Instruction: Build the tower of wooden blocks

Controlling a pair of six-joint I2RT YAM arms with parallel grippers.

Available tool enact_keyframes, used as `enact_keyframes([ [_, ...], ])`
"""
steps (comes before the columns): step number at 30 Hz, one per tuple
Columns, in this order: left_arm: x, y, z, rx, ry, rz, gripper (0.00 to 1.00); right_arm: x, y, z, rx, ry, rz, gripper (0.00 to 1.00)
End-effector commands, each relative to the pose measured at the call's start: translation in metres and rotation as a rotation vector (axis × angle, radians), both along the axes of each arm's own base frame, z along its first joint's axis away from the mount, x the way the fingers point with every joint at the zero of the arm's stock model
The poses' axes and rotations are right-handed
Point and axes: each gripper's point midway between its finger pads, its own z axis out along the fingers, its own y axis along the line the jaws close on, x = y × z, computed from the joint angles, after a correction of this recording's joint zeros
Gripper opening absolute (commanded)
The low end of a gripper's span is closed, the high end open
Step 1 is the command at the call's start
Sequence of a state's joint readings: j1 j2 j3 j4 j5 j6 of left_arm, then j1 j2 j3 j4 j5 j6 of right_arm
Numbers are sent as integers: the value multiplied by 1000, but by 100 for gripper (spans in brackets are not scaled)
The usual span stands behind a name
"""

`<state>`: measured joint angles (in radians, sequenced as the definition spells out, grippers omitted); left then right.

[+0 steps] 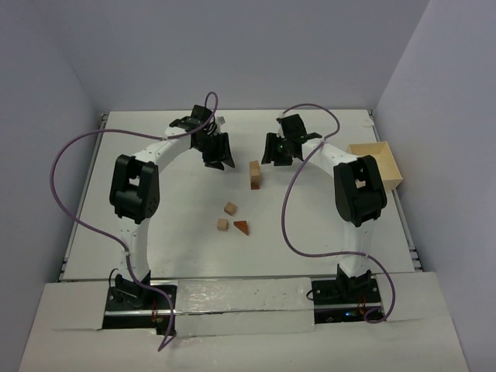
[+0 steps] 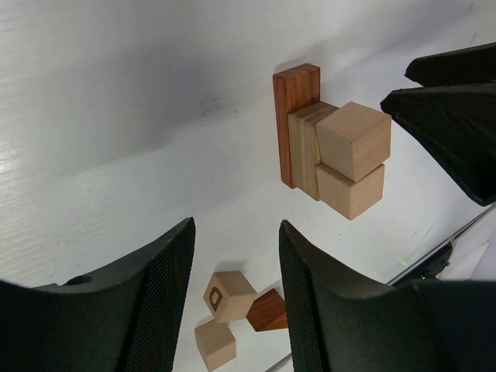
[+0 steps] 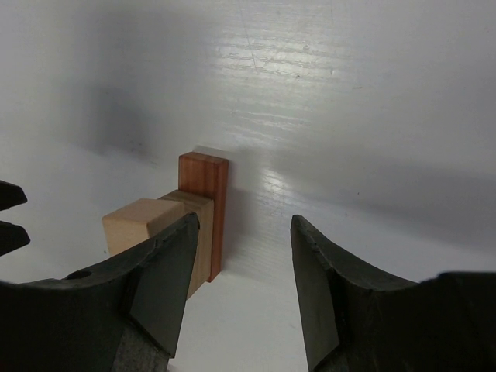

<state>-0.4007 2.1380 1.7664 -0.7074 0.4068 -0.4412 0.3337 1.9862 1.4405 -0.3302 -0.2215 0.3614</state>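
Observation:
The tower (image 1: 254,174) is a short stack in mid-table: a reddish-brown slab (image 2: 294,116) with tan cubes (image 2: 353,139) on it. In the right wrist view the same tower (image 3: 203,209) is partly hidden behind my left finger. My left gripper (image 1: 217,159) hangs open just left of it, nothing between its fingers (image 2: 236,232). My right gripper (image 1: 277,153) hangs open just right of it, also holding nothing (image 3: 244,229). Loose wood blocks lie nearer the bases: a lettered tan cube (image 2: 229,294), a plain tan cube (image 2: 215,345) and a reddish-brown wedge (image 2: 267,311).
A large pale wooden box (image 1: 377,164) stands at the table's right edge. The loose cubes (image 1: 229,208) (image 1: 222,225) and wedge (image 1: 242,226) sit between the two arms. Purple cables loop beside each arm. Walls close in the table's back and sides.

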Motion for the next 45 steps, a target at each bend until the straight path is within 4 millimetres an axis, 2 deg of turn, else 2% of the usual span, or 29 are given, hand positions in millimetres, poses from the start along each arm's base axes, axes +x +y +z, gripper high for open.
enact_keyframes([
  [1,13,-3,19,-21,-56,7,54,7,10,18,12,-46,20,60],
  [26,15,-5,21,-27,-55,5,55,-9,8,23,6,-49,42,65],
  [41,15,-5,21,-30,-54,5,55,-12,8,27,9,-57,46,67],
  [45,15,-5,21,-29,-56,2,55,-13,9,28,9,-58,49,73],
])
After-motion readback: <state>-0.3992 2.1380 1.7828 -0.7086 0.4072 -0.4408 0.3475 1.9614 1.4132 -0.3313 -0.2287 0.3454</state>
